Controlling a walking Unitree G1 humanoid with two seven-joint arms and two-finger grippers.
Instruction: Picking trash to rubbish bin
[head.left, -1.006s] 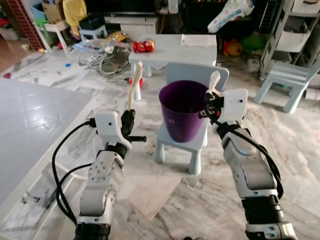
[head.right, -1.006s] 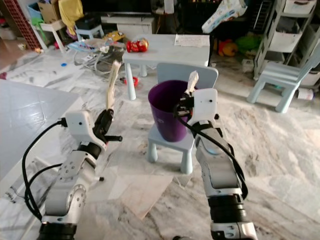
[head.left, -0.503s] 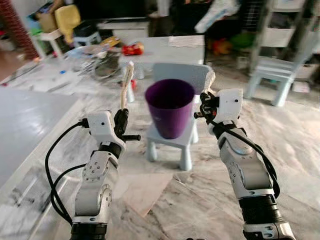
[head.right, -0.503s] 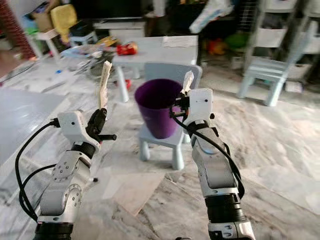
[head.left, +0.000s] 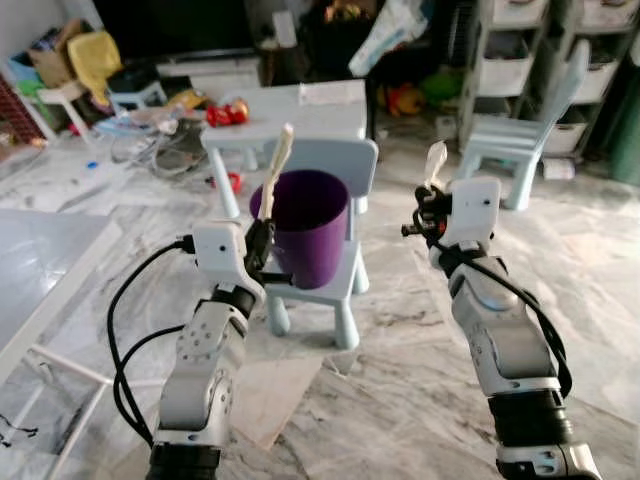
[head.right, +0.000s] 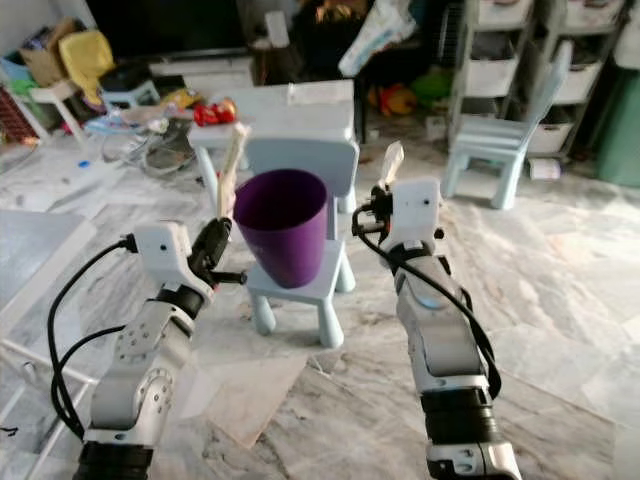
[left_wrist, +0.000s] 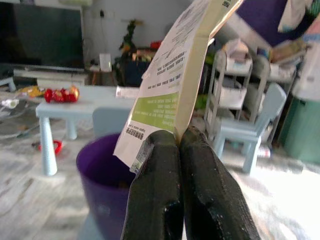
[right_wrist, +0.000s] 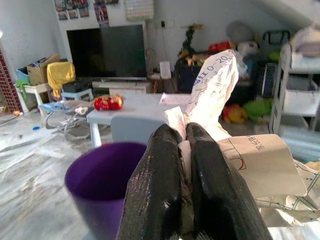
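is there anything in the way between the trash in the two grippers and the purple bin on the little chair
Nothing visible blocks either path. The left gripper holds a flattened paper carton beside the rim of the purple plastic bin on the pale blue chair. The right gripper holds crumpled paper off to the bin's right, open air between.

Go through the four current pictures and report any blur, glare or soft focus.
Left and right eye views: slightly blurred, with the purple bin soft and glare on the floor at right. Left wrist view: the card in the left claw is readable, the room behind is soft, and glare whitens the floor. Right wrist view: the right claw and crumpled paper are sharp, the background mildly soft.
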